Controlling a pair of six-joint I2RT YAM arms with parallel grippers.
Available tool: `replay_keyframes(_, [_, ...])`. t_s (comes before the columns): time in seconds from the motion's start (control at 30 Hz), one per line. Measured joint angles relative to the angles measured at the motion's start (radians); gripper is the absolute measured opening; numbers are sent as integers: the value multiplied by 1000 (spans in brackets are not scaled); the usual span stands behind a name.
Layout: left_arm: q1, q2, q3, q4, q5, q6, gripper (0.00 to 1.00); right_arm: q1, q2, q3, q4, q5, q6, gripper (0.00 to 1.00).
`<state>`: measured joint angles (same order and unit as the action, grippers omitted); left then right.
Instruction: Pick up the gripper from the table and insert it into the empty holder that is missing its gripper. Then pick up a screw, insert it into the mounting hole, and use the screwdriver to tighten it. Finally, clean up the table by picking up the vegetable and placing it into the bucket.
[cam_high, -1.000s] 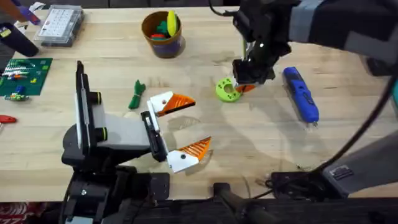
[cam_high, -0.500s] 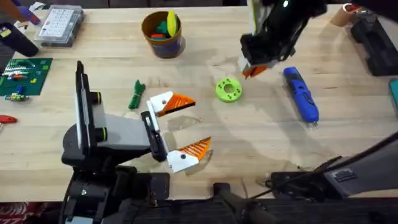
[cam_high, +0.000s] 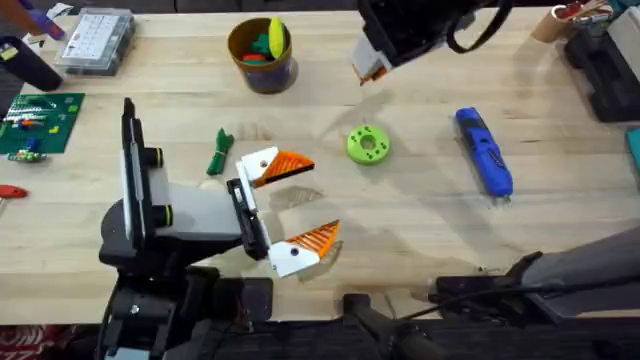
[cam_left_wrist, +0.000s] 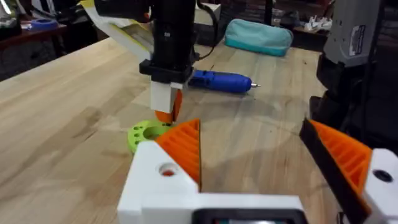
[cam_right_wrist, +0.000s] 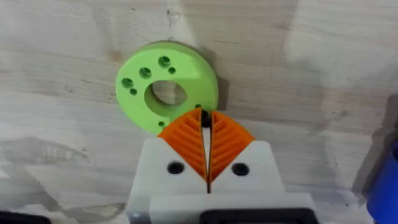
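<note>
**Right arm raised above the green ring, left arm parked low**

The right gripper (cam_high: 368, 66) hung above the table (cam_high: 560, 215), at about 12 o'clock from the lime-green ring (cam_high: 368, 144) in the overhead view and clear of it. Its orange pads (cam_right_wrist: 193, 140) were pressed together; a tiny dark object showed at their tips, too small to identify. The arm itself loomed dark across the upper edge of the overhead view.

The left gripper (cam_high: 297, 205) rested low near the front of the table, fingers (cam_high: 283, 164) spread wide apart and holding nothing, pointing toward 3 o'clock.

The screwdriver (cam_high: 485, 151) lay flat at 3 o'clock from the ring, well apart from it, tip toward the front edge. The vegetable (cam_high: 219, 152) lay at 9 o'clock from the ring, just beside the left gripper's upper finger. The bucket (cam_high: 261, 55) stood upright at 11 o'clock from the ring, with yellow, green and red toy pieces (cam_high: 268, 43) inside.

The tabletop was light butcher-block wood. A clear parts box (cam_high: 95, 40) and a green circuit board (cam_high: 36, 122) sat at its far left; a teal pouch (cam_left_wrist: 259, 35) lay beyond the screwdriver.
</note>
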<state>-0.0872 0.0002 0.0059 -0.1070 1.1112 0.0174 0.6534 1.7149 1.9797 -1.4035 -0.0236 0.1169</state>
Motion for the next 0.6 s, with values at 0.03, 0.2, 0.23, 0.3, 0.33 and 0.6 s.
replay_keyframes(0.03, [0, 0, 0, 0, 0, 0, 991, 15, 0, 18, -7, 0, -11, 4])
replay_keyframes(0.2, [0, 0, 0, 0, 0, 0, 992, 93, 0, 77, -19, 0, -71, 4])
replay_keyframes(0.23, [0, 0, 0, 0, 0, 0, 993, 108, 0, 83, -19, 0, -83, 4])
replay_keyframes(0.3, [0, 0, 0, 0, 0, -1, 990, 136, 0, 88, -19, 0, -106, 4])
replay_keyframes(0.33, [0, 0, 0, 0, 0, -1, 991, 147, 0, 88, -18, 0, -116, 4])
replay_keyframes(0.6, [0, 0, 0, 0, 0, -1, 990, 192, 0, 88, -32, 0, -177, 3])
